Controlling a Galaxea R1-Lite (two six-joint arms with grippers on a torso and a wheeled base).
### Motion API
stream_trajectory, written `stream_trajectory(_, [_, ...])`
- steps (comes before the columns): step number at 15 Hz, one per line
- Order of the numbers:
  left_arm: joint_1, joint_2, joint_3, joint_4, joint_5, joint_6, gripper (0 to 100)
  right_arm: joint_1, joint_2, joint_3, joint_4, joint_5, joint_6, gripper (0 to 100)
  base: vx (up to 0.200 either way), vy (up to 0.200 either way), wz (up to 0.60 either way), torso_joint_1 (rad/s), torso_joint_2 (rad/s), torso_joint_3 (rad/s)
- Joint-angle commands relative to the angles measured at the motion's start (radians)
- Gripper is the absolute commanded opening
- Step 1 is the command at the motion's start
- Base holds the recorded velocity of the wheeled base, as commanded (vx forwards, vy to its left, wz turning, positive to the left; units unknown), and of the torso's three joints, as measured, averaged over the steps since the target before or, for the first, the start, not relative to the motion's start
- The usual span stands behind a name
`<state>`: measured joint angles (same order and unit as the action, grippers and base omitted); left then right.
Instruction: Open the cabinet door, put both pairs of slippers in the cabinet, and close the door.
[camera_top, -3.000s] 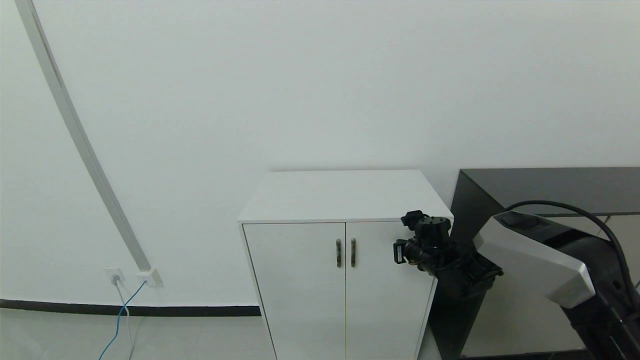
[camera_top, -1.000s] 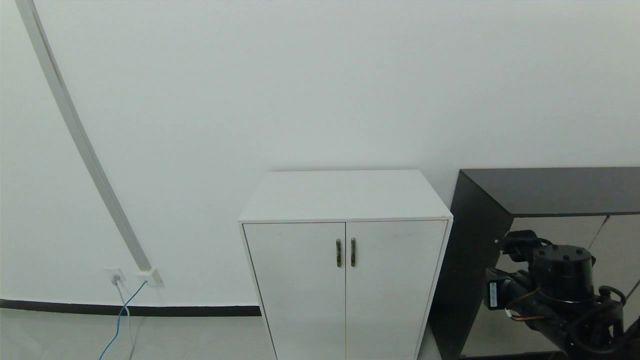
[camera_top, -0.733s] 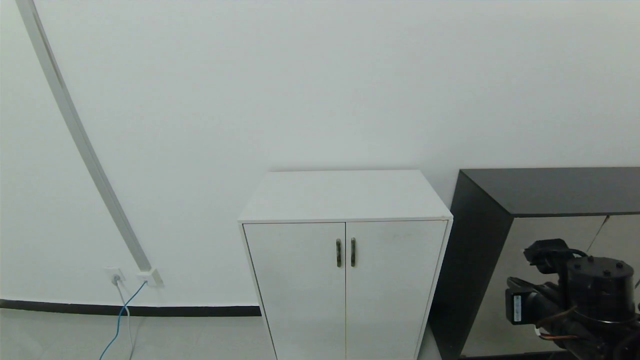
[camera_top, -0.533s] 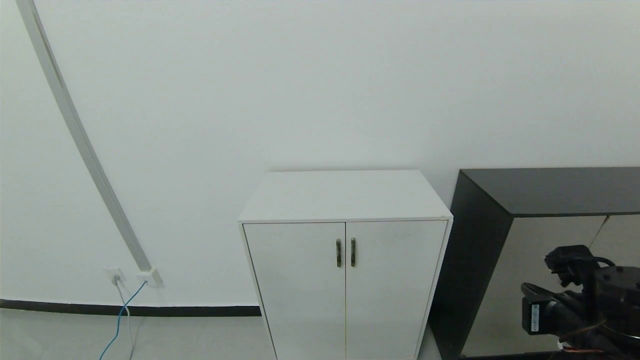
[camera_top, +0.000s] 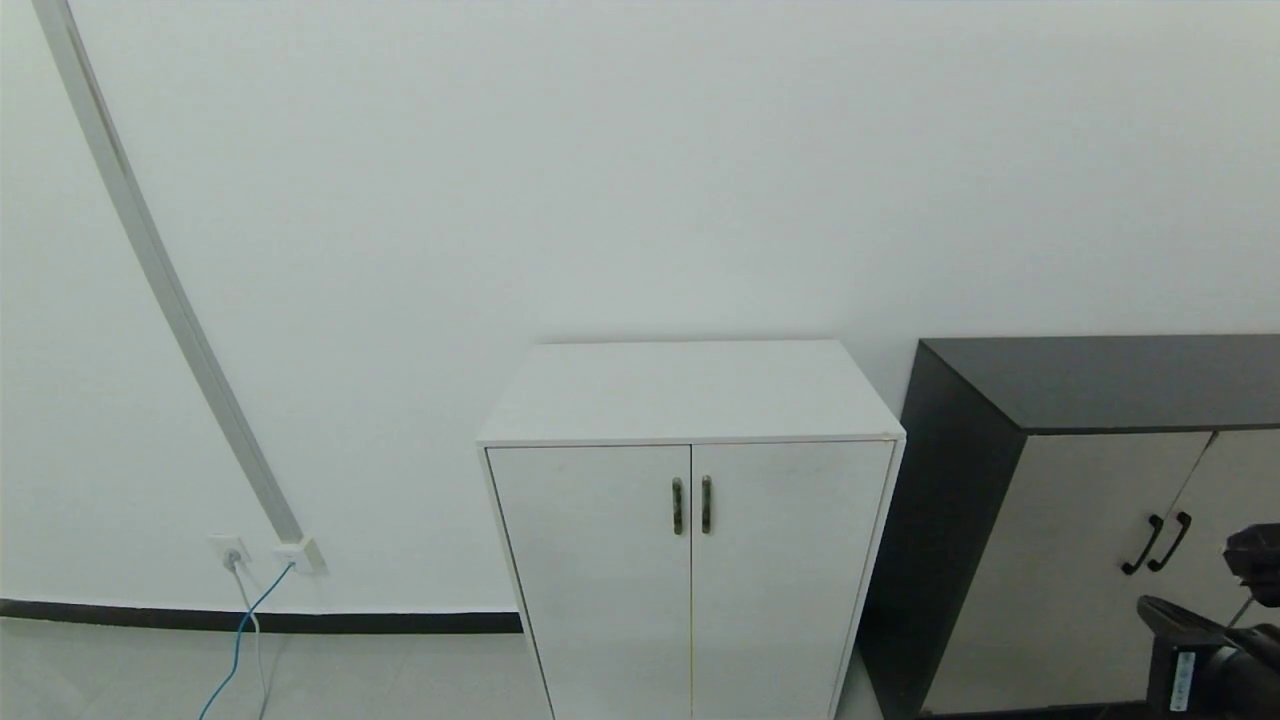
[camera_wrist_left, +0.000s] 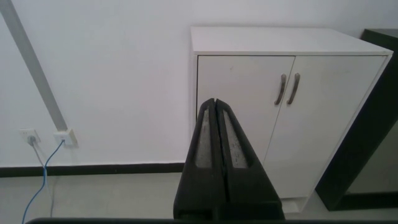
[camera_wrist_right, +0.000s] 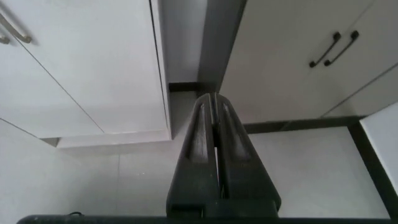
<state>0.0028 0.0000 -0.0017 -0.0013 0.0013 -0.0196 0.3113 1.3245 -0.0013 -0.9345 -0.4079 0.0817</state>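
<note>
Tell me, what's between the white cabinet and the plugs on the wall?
Nothing stands there. In the head view, just bare wall and its dark baseboard run from the wall sockets to the white cabinet.

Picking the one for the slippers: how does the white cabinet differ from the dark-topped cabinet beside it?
The white cabinet is white all over; the dark-topped cabinet has a black top and side with pale doors. The white cabinet's handles are straight bars; the dark-topped cabinet's handles are black and curved. Both have two shut doors with handles at the middle.
</note>
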Motion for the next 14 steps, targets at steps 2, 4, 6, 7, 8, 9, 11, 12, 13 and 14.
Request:
stream_trajectory(2, [0.0,0.0,0.0,0.0,0.0,0.0,0,-0.004,-0.206,-0.002,0.151,0.026,0.001,0,0.0,0.0,0.0,0.0,0.0,0.0])
stream_trajectory(4, [0.0,0.0,0.0,0.0,0.0,0.0,0,-0.004,-0.249,0.001,0.183,0.057,0.001,0,0.0,0.0,0.0,0.0,0.0,0.0])
stream_trajectory(6, [0.0,0.0,0.0,0.0,0.0,0.0,0,-0.004,-0.287,0.001,0.221,0.089,0.001,0,0.0,0.0,0.0,0.0,0.0,0.0])
stream_trajectory(7, [0.0,0.0,0.0,0.0,0.0,0.0,0,-0.004,-0.321,0.001,0.26,0.119,0.0,0,0.0,0.0,0.0,0.0,0.0,0.0])
stream_trajectory(8, [0.0,0.0,0.0,0.0,0.0,0.0,0,-0.004,-0.357,0.001,0.293,0.146,-0.002,0,0.0,0.0,0.0,0.0,0.0,0.0])
stream_trajectory(9, [0.0,0.0,0.0,0.0,0.0,0.0,0,-0.003,-0.389,0.001,0.33,0.162,-0.002,0,0.0,0.0,0.0,0.0,0.0,0.0])
stream_trajectory(11, [0.0,0.0,0.0,0.0,0.0,0.0,0,-0.001,-0.467,0.001,0.447,0.179,-0.002,0,0.0,0.0,0.0,0.0,0.0,0.0])
stream_trajectory(12, [0.0,0.0,0.0,0.0,0.0,0.0,0,-0.001,-0.527,0.001,0.513,0.213,-0.002,0,0.0,0.0,0.0,0.0,0.0,0.0])
stream_trajectory(13, [0.0,0.0,0.0,0.0,0.0,0.0,0,-0.001,-0.582,0.001,0.566,0.245,-0.002,0,0.0,0.0,0.0,0.0,0.0,0.0])
stream_trajectory(14, [0.0,0.0,0.0,0.0,0.0,0.0,0,0.0,-0.634,0.0,0.625,0.268,-0.003,0,0.0,0.0,0.0,0.0,0.0,0.0])
